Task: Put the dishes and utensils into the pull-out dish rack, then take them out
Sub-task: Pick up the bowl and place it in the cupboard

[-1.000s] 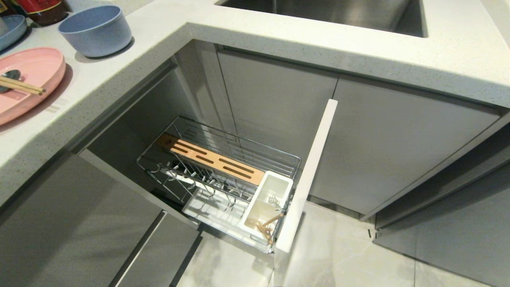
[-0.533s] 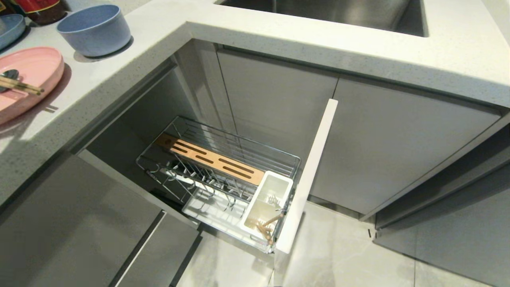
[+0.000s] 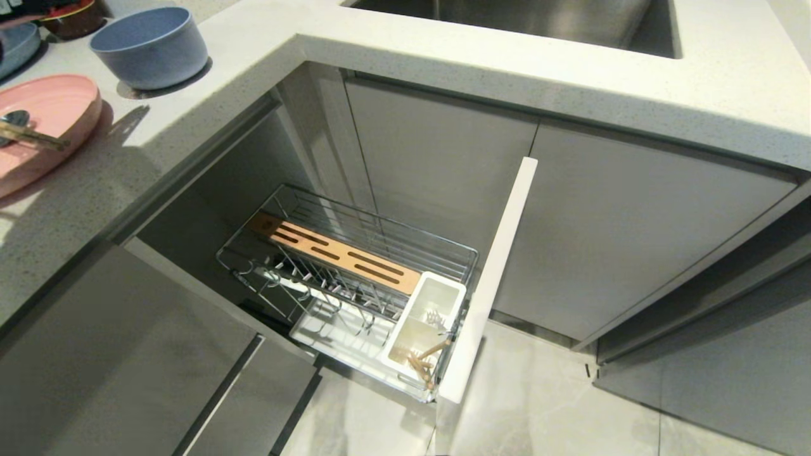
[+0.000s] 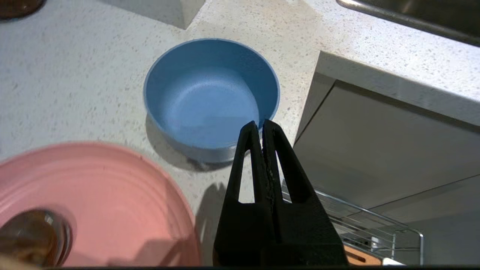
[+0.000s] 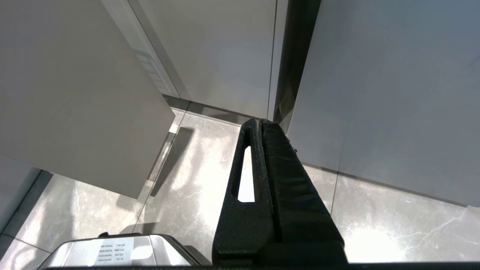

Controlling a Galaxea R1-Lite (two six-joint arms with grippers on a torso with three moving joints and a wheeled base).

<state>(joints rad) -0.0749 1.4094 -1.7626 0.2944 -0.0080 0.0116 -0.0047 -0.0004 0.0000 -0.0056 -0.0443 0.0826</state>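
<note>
No legible text or labels

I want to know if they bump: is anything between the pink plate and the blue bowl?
No. Between the pink plate and the blue bowl there is only bare speckled countertop, seen best in the left wrist view.

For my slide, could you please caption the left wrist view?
Shut left gripper above the counter, over the blue bowl's rim, beside the pink plate.

Bright but uneven on the pale worktop (image 3: 443, 57). Dim inside the open cabinet around the dish rack (image 3: 355, 278). Soft shadows beside the blue bowl (image 4: 212, 97). White glare on the floor (image 5: 360, 240) tiles. Blurred at the pink plate (image 4: 93, 202) edge and spoon (image 4: 33, 236) in the left wrist view.
</note>
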